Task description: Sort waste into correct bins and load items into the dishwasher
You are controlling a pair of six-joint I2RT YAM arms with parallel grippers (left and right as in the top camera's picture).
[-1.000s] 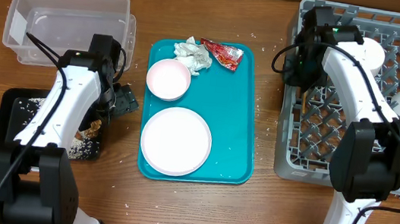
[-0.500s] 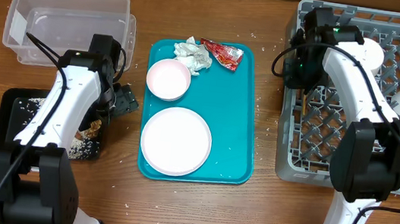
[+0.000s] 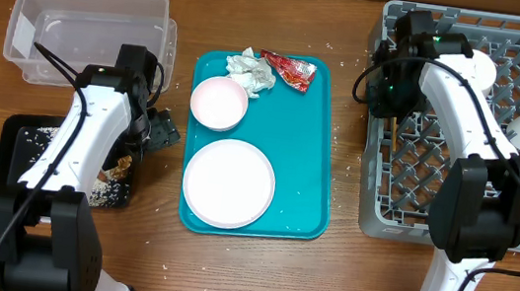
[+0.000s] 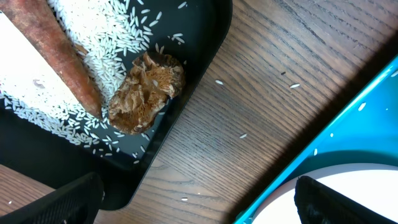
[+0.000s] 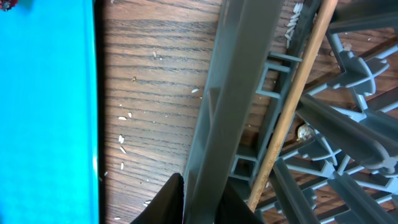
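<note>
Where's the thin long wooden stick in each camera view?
Overhead: thin long wooden stick just inside the grey plastic dish rack's left wall.
Left wrist: not in it.
Right wrist: slanting down the middle, beside the rack wall.
Shared landmark: teal rectangular tray.

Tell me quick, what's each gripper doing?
Left gripper: open, empty.
Right gripper: slightly open, apparently on the wooden stick.
</note>
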